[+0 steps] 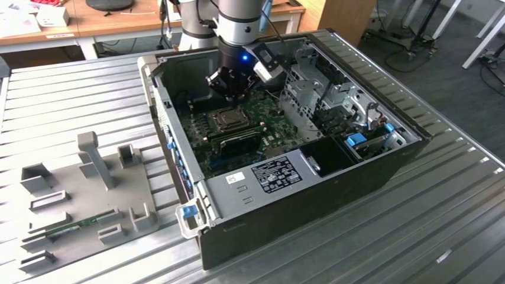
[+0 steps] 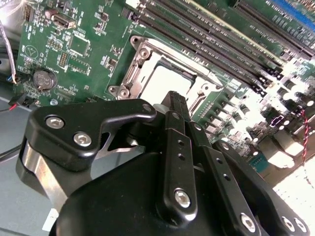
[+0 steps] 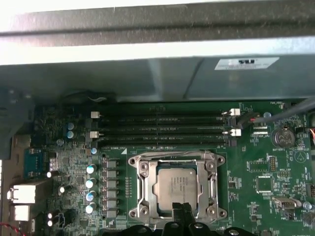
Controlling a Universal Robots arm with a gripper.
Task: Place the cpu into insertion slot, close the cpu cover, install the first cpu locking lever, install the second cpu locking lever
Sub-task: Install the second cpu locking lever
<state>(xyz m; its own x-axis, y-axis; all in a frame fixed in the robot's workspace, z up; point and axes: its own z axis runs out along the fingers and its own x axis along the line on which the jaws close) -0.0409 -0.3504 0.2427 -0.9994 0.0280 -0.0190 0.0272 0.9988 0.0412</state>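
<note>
**Chip seated, frame down**

The cpu point(image 3: 176, 186) sits in the insertion slot point(image 3: 140, 191) on the green board, with the cpu cover point(image 3: 212, 177) lying flat around it. My hand point(image 2: 173, 98) hangs just above, fingers pressed together and holding nothing. I cannot tell whether the locking levers are latched.
</note>
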